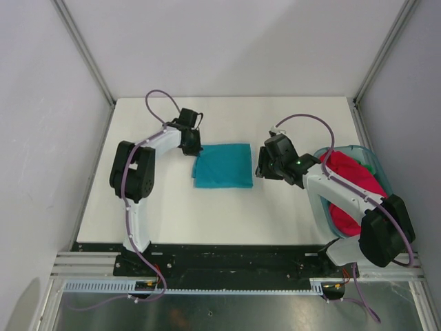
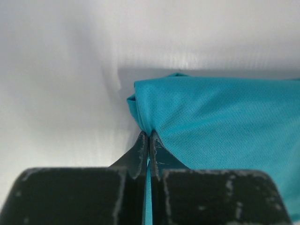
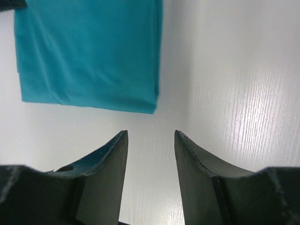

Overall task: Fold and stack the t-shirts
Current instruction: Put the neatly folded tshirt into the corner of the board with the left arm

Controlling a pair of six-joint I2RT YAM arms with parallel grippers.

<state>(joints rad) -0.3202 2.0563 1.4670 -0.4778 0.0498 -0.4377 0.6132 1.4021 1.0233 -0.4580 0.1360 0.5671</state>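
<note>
A teal-blue t-shirt (image 1: 222, 165) lies folded into a flat rectangle in the middle of the white table. My left gripper (image 1: 193, 147) is at its left edge, and in the left wrist view the gripper (image 2: 149, 133) is shut on a pinched fold of the teal cloth (image 2: 220, 122). My right gripper (image 1: 263, 168) hangs just right of the shirt, open. The right wrist view shows nothing between its fingers (image 3: 150, 133), with the teal shirt (image 3: 89, 51) a little ahead of them. A magenta-red t-shirt (image 1: 348, 183) lies crumpled in the basket, partly hidden by the right arm.
A translucent teal plastic basket (image 1: 378, 165) stands at the table's right edge, under the right arm. A bit of green cloth (image 1: 371, 166) shows at its far rim. White walls and metal frame posts enclose the table on three sides.
</note>
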